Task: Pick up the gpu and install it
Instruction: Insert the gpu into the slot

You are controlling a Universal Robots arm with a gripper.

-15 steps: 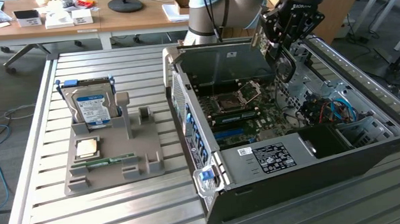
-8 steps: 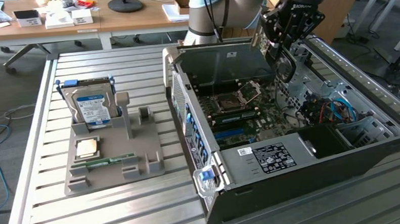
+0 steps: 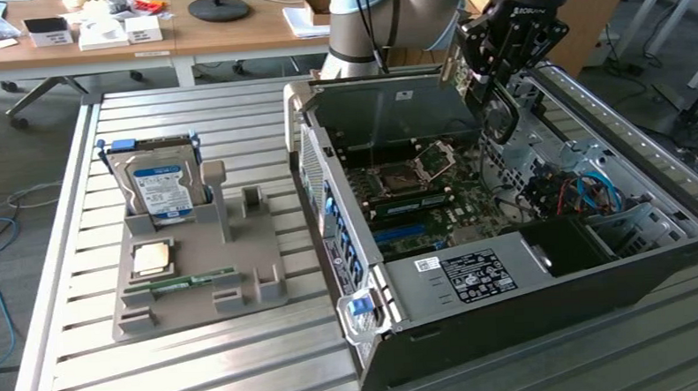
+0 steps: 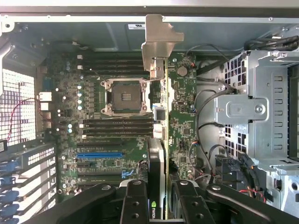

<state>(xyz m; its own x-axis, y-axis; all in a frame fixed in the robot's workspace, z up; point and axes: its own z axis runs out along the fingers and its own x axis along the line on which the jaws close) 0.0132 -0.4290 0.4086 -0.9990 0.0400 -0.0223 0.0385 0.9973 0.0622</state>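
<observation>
My gripper [image 3: 499,81] hangs over the open computer case [image 3: 323,152], shut on the gpu [image 3: 498,118], which points down into the case. In the wrist view the gpu [image 4: 159,149] is seen edge-on between the two black fingers [image 4: 135,203], its silver end bracket [image 4: 157,42] at the far end near the case's rear wall. The card is above the green motherboard [image 4: 93,135], beside the bare CPU socket [image 4: 125,95] and apart from the blue slot [image 4: 100,155].
A grey parts holder [image 3: 247,279] on the slatted table carries a hard drive with a blue label [image 3: 160,184], a CPU chip [image 3: 151,257] and a green memory stick [image 3: 195,280]. Inside the case, a metal drive cage [image 4: 252,107] and cables [image 3: 585,194] crowd one side.
</observation>
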